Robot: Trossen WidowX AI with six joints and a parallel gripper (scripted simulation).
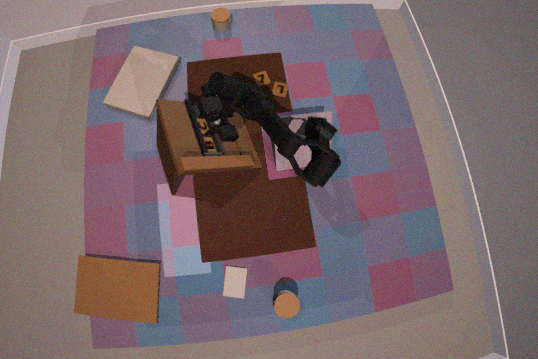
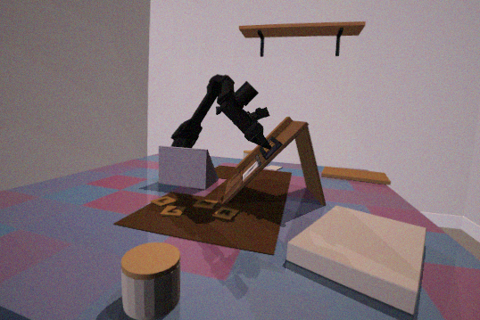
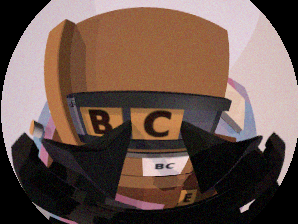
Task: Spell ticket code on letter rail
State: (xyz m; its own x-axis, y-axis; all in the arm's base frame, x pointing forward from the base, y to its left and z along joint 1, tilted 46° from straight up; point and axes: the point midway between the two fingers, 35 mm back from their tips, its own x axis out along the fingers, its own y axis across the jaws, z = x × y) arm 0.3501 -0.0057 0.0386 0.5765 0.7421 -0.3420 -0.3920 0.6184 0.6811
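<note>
The tilted wooden board [image 1: 172,125] [image 3: 150,50] carries a dark letter rail [image 3: 150,101]. The ticket [image 3: 164,166] below it reads BC. In the rail, a B tile [image 3: 102,122] [image 1: 209,144] sits toward the left end, and a C tile [image 3: 157,123] [image 1: 202,126] sits to its right. A narrow dark gap shows between them. My gripper [image 3: 156,124] [image 2: 269,147] is at the rail, shut on the C tile, with one finger at each side; the left fingertip is by the gap. How far B is from the end stop is hard to tell.
An E tile [image 3: 188,197] and several other loose tiles, including one [image 2: 226,213] near the board's foot, lie on the brown mat [image 1: 255,220]. Two lidded jars [image 1: 221,19] [image 1: 287,304], a pale block [image 1: 142,81] and an orange-brown slab [image 1: 117,289] stand around it.
</note>
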